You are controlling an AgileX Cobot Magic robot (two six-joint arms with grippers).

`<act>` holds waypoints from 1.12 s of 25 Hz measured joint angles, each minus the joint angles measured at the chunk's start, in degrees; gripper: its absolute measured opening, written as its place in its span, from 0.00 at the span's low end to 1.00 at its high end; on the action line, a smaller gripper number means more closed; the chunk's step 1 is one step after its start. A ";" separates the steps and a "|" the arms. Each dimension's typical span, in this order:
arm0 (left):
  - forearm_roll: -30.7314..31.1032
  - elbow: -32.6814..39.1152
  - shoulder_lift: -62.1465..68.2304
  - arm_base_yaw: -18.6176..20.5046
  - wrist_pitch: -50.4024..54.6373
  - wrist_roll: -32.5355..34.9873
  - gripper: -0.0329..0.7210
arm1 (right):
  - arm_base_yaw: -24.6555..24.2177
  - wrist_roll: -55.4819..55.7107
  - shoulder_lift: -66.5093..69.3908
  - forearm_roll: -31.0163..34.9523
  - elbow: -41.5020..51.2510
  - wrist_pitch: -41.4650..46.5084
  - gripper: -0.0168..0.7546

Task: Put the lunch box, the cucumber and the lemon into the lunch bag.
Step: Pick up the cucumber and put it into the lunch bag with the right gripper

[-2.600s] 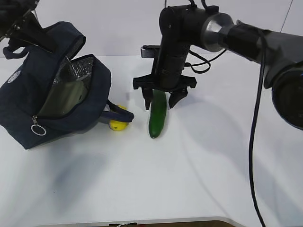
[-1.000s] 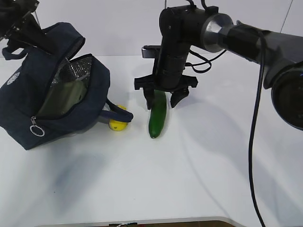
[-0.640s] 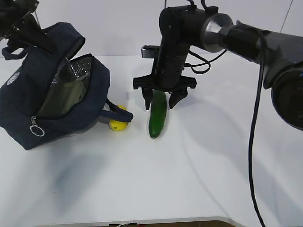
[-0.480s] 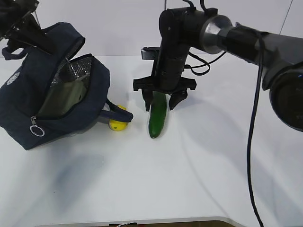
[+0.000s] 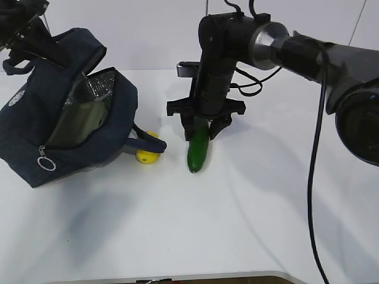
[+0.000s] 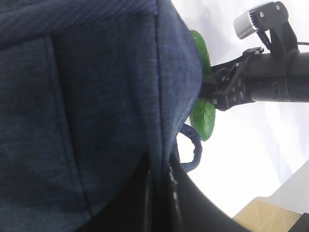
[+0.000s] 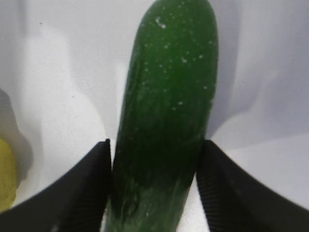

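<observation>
The dark green cucumber (image 5: 197, 151) lies on the white table. My right gripper (image 5: 204, 127) stands over its far end, pointing down. In the right wrist view both black pads press the sides of the cucumber (image 7: 169, 106). The navy lunch bag (image 5: 35, 136) lies tilted at the left with its mouth open. My left gripper (image 5: 26, 38) is shut on the raised flap of the lunch bag (image 6: 87, 96). The pale green lunch box (image 5: 83, 121) shows inside against the silver lining. The yellow lemon (image 5: 147, 155) sits by the bag's looped handle (image 5: 148, 139).
A zipper ring pull (image 5: 46, 161) hangs at the bag's front edge. The right arm's black cable (image 5: 317, 165) hangs down the right side. White table (image 5: 195, 236) stretches toward the front edge.
My right gripper's fingers have closed inward from a wide stance onto the cucumber's sides and sunk slightly. The left gripper and the bag have not moved.
</observation>
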 joint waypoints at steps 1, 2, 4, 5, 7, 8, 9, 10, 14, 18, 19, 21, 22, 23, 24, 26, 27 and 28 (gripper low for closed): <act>0.00 0.00 0.00 0.00 0.00 0.00 0.02 | 0.00 0.00 0.00 0.00 0.00 0.00 0.58; 0.00 0.00 0.00 0.00 0.00 0.00 0.02 | 0.00 0.00 0.00 -0.14 0.00 0.00 0.53; 0.00 0.00 0.00 0.00 0.00 0.00 0.02 | 0.00 0.00 0.00 -0.62 0.00 -0.10 0.48; 0.00 0.00 0.00 0.00 0.00 0.00 0.02 | 0.00 0.00 0.00 -0.87 0.00 -0.10 0.47; 0.00 0.00 0.00 0.00 0.00 0.00 0.02 | 0.00 0.00 0.00 -1.02 -0.11 -0.10 0.46; 0.00 0.00 0.00 0.00 0.00 0.00 0.02 | 0.00 0.00 0.00 -1.12 -0.11 -0.10 0.46; 0.00 0.00 0.00 0.00 0.00 0.00 0.02 | 0.00 0.00 0.00 -1.12 -0.34 -0.10 0.46; 0.00 0.00 0.00 0.00 0.00 0.00 0.02 | 0.00 0.00 0.00 -1.12 -0.47 -0.10 0.46; 0.22 0.00 0.00 0.00 0.00 0.00 0.02 | 0.00 0.00 0.00 0.23 -2.68 -0.10 0.46; 0.69 0.00 0.00 0.00 0.00 0.00 0.02 | 0.00 -0.31 -0.10 5.18 -6.63 -0.10 0.46; 0.69 0.00 0.00 0.00 0.00 0.00 0.02 | 0.00 -0.61 -0.10 6.82 -7.57 -0.10 0.46; 0.69 0.00 0.00 0.00 0.00 0.00 0.02 | 0.00 -1.13 -0.10 9.34 -9.06 -0.10 0.46; 0.72 0.00 0.00 0.00 0.00 0.00 0.02 | 0.00 -1.36 -0.10 10.56 -9.70 -0.10 0.46; 0.72 0.00 0.00 0.00 0.00 0.00 0.02 | 0.00 -1.62 -0.10 11.89 -10.26 0.01 0.46; 0.81 0.00 0.00 0.00 0.00 0.00 0.02 | 0.00 -1.86 -0.10 12.90 -10.57 0.01 0.46; 0.81 0.00 0.00 0.00 0.00 0.00 0.02 | 0.00 -2.79 -0.10 17.27 -10.64 0.01 0.46; 0.81 0.00 0.00 0.00 0.00 0.00 0.02 | 0.00 -3.41 -0.17 19.15 -10.64 0.01 0.46; 0.81 0.00 0.00 0.00 0.00 0.00 0.02 | 0.00 -3.97 -0.17 21.32 -10.64 0.01 0.46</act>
